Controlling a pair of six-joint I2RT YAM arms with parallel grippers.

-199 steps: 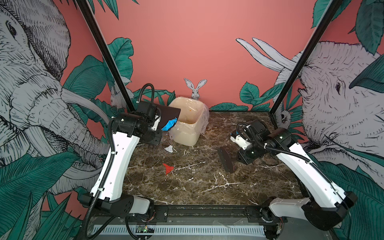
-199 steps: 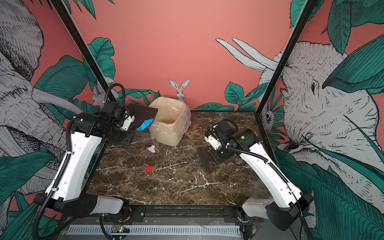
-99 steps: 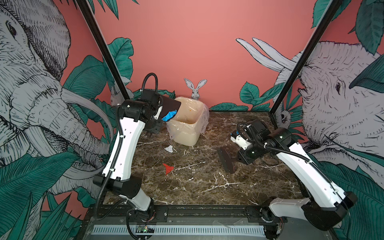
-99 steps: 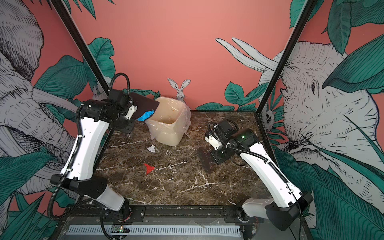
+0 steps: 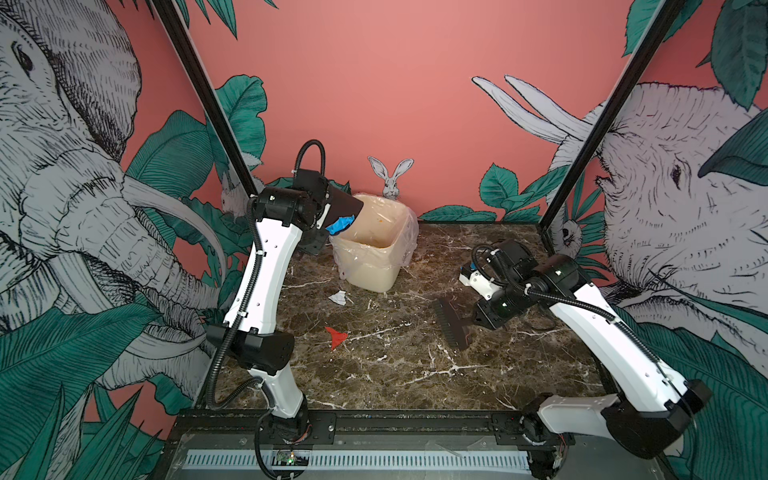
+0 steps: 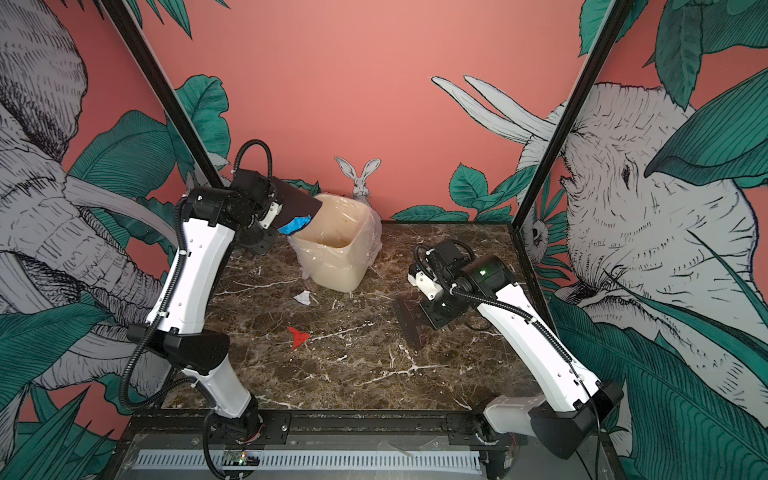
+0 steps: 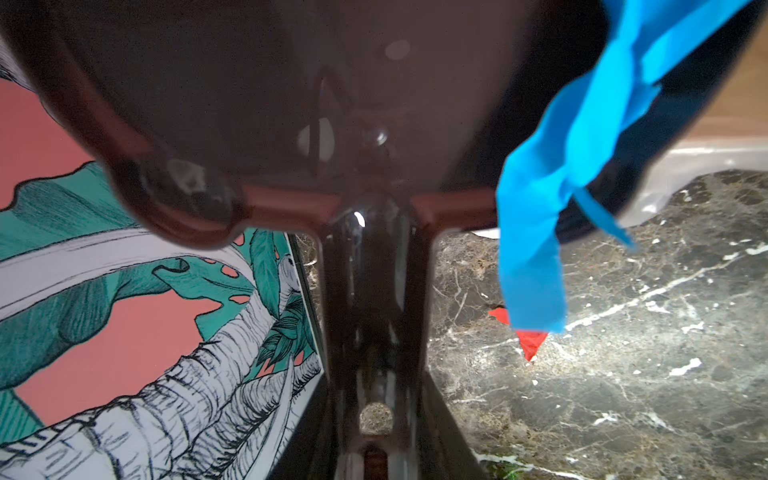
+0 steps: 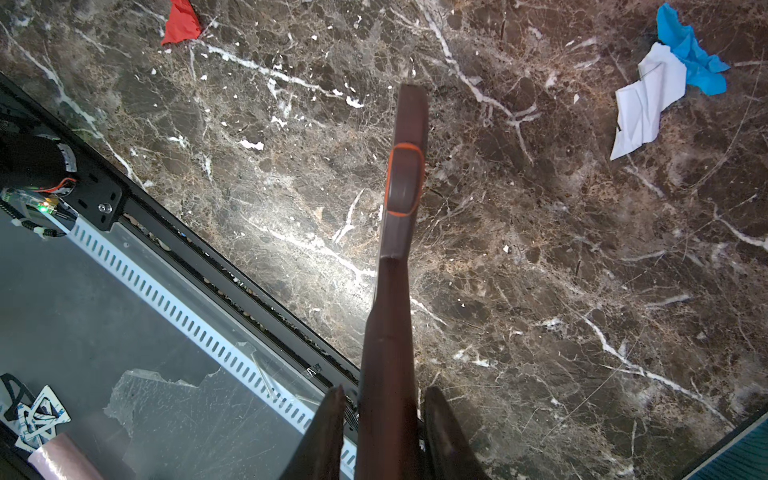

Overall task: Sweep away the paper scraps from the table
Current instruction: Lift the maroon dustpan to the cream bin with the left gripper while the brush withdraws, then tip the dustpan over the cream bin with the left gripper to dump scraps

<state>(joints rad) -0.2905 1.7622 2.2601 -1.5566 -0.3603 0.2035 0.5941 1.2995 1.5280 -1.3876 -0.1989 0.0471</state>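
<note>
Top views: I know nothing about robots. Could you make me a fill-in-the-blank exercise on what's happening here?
The hanging scrap on the dustpan over the bin is ___.
The lying scrap farthest from the bin on the table is ___.
The brush is gripped by the ___ arm's end effector.
Missing: blue; red; right.
</note>
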